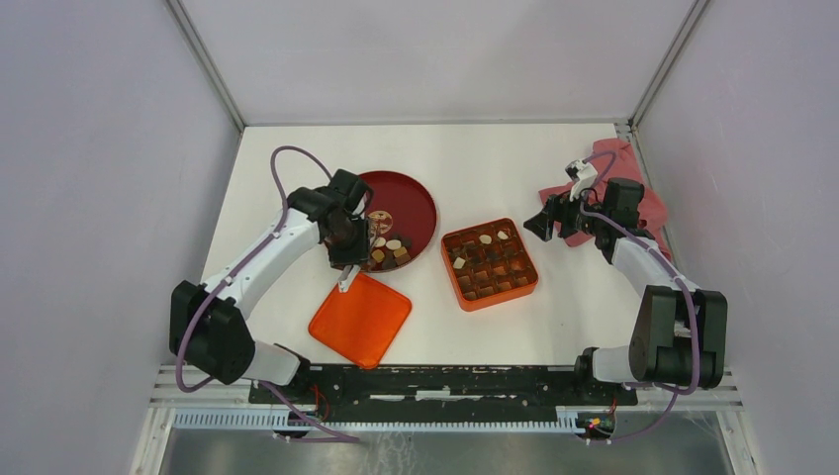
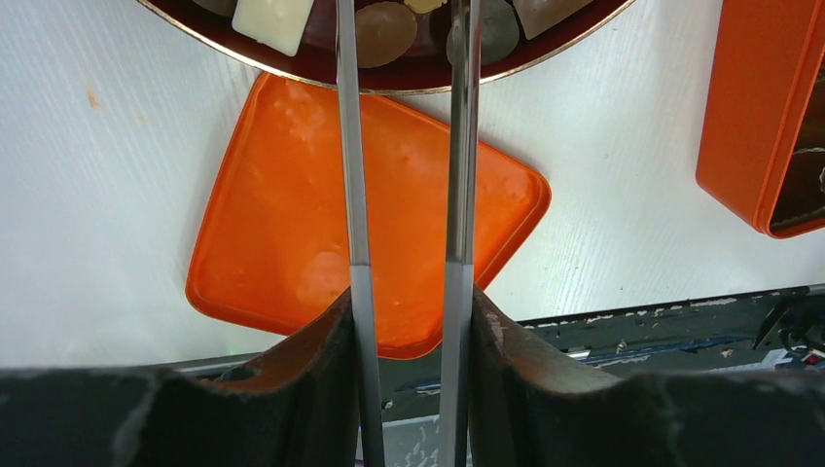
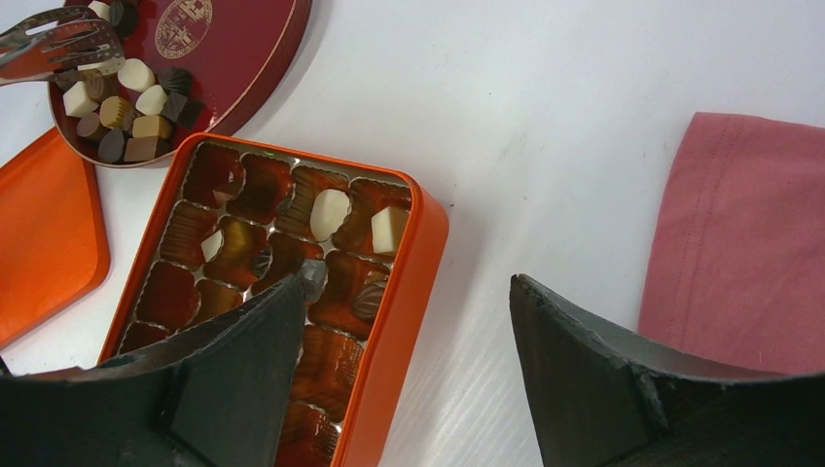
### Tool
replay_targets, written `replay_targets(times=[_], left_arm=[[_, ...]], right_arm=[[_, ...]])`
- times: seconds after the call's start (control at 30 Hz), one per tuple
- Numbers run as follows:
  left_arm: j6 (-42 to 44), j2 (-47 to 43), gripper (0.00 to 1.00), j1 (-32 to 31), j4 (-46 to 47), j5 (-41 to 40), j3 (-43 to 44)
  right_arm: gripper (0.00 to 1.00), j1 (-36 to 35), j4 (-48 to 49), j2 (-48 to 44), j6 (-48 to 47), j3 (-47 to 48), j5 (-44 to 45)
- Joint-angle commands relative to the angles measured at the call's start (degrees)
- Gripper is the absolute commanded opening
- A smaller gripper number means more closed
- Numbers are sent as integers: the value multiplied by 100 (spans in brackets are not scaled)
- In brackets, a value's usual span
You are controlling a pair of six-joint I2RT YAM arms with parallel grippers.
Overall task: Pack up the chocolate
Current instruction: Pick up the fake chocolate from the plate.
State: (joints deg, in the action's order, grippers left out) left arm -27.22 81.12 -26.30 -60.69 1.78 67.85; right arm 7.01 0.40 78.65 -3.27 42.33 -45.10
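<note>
The chocolate [image 1: 388,249] lies in a small heap of dark, tan and cream pieces on the near part of a round dark red plate [image 1: 411,198]. My left gripper [image 1: 344,247] is shut on metal tongs [image 2: 355,146]. Their two arms run forward and end over the chocolate [image 2: 384,29] at the plate's rim. The tongs' tips [image 3: 44,39] also show in the right wrist view, above the heap [image 3: 122,102]. A few pieces [image 3: 329,212] sit in the orange compartment box [image 1: 489,264]. My right gripper [image 1: 539,223] hangs open and holds nothing, right of the box.
An orange lid [image 1: 360,319] lies flat near the table's front edge, below the plate and under the tongs [image 2: 292,224]. A pink cloth [image 1: 633,188] lies at the back right, beside the right arm. White walls close in the table.
</note>
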Motion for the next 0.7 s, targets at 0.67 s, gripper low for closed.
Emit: replay_targets(times=[0.67], left_arm=[[2609, 511, 45, 444, -384, -123, 698]], right_arm=[[82, -30, 223, 32, 54, 136, -151]])
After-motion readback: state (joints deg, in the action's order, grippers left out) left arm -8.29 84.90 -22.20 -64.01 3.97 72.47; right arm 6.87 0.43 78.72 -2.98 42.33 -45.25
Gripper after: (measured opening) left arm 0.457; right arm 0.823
